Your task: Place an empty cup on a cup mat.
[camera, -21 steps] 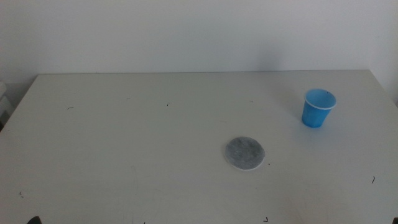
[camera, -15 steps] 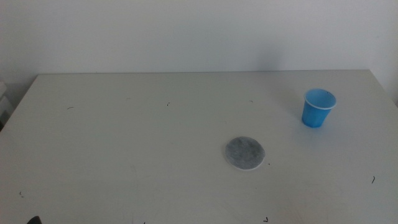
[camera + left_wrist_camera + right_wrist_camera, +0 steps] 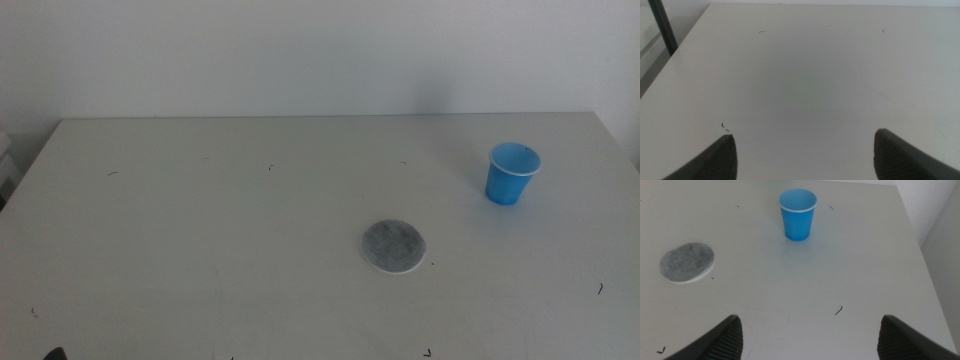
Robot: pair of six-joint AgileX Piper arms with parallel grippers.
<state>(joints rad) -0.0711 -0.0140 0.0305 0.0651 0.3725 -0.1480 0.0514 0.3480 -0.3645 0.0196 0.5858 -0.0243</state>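
Ahead of our right tool, spread wide and empty, nothing has moved: cup upright, cup mat bare.

No visible change at all

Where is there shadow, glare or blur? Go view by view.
Middle view: even soft light, no glare; the cup throws only a faint shadow, the cup mat almost none. Left wrist view: bare table, dim patch mid-frame, left gripper jaws blurred. Right wrist view: cup sharp, right gripper jaws soft-edged.
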